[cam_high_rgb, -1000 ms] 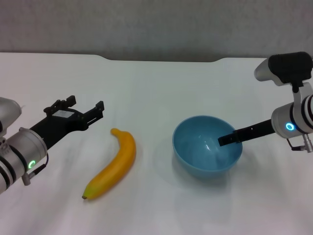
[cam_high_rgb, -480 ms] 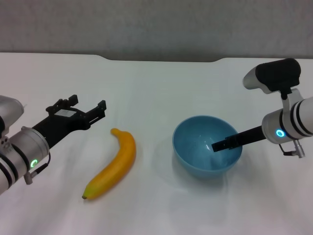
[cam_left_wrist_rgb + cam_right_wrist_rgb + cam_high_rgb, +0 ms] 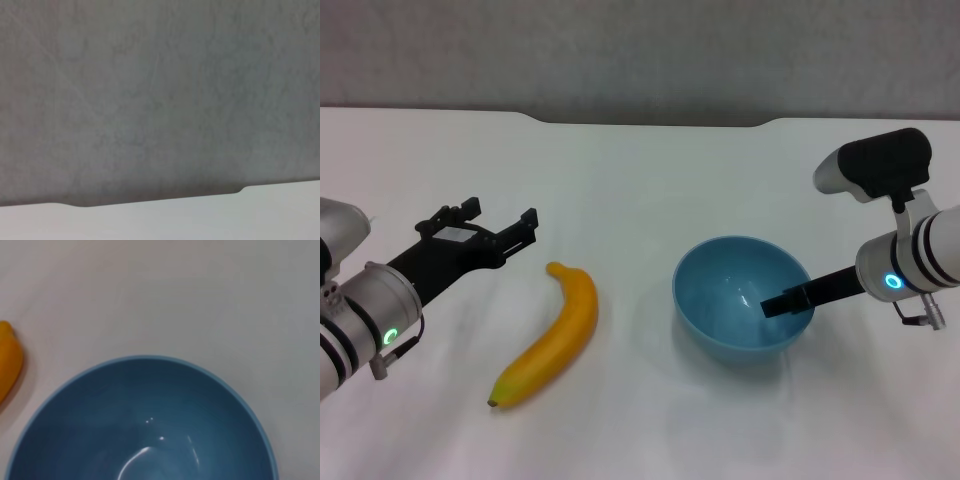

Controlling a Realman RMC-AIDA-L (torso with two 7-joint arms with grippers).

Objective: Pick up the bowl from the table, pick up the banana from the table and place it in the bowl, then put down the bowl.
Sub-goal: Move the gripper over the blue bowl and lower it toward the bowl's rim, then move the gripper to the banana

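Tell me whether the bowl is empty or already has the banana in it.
Empty. The bowl holds only the right pincer reaching over its rim; the banana lies on the table beside it.

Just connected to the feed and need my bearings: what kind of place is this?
Likely a lab test bench, not a kitchen: a bare white table against a plain grey wall, holding only a plastic-looking banana and an empty blue bowl.

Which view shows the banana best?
The head view: the whole banana lies on the table, between the left gripper and the bowl. The right wrist view catches only one end at its edge; the left wrist view shows none.
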